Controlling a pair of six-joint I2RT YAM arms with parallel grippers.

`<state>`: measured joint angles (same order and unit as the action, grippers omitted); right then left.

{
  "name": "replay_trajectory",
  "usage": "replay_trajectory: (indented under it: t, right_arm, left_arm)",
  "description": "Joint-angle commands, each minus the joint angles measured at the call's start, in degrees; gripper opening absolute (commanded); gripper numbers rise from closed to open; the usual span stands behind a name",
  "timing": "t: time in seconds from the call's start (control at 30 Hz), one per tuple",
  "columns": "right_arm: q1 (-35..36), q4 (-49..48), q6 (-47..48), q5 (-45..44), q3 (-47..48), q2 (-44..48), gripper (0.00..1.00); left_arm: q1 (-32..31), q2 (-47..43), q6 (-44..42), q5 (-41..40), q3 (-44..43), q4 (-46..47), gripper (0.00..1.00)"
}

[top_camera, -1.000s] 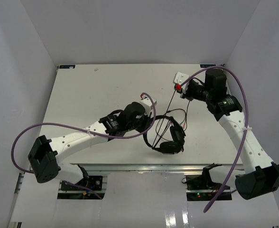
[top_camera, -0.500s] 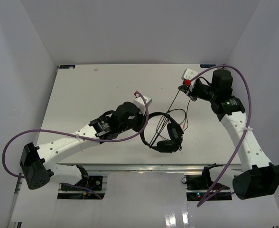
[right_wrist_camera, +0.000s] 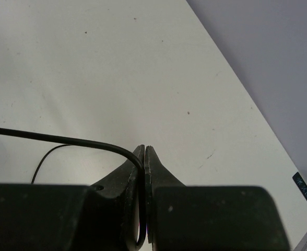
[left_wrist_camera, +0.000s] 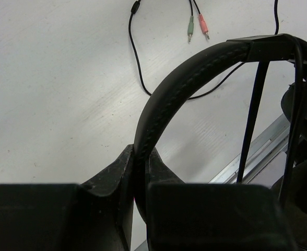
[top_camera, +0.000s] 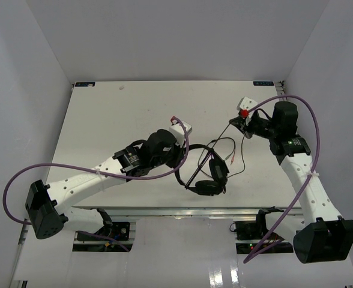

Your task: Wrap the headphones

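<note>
clearly left gripper (left_wrist_camera: 141, 157) clamps headband (left_wrist_camera: 185, 78) of headphones (top_camera: 209, 174); right gripper (right_wrist_camera: 144, 154) pinches cable (right_wrist_camera: 65, 139); earcups (left_wrist_camera: 306, 183) cropped at wrist-view edge

The white worktop (top_camera: 110, 120) sat faintly speckled, a metal rail (top_camera: 182, 211) running along its near edge. Lying slack on it was a loop of the thin black cable (left_wrist_camera: 135, 57) from the headphones (top_camera: 209, 180), its green plug (left_wrist_camera: 190, 29) and red plug (left_wrist_camera: 202, 26) side by side.
</note>
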<state>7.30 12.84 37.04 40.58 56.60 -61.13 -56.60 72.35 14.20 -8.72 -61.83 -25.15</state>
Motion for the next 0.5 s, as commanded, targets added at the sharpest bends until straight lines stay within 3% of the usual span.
replay_trajectory:
  t: [0.0, 0.27, 0.47]
  right_arm:
    - [-0.9, -5.9, -3.4, 2.1, -3.8, 1.6, 0.08]
    - [-1.2, -14.5, -10.0, 6.9, -11.9, -0.5, 0.08]
    - [-1.2, -20.5, -15.6, 9.1, -15.7, -0.2, 0.08]
  left_arm:
    - [-0.5, -1.1, 0.3, 2.4, -4.1, 0.8, 0.0]
    - [-0.5, -1.4, 1.1, 6.5, -7.7, 0.9, 0.0]
    - [-0.5, 0.1, -0.6, 3.1, -12.2, -2.1, 0.0]
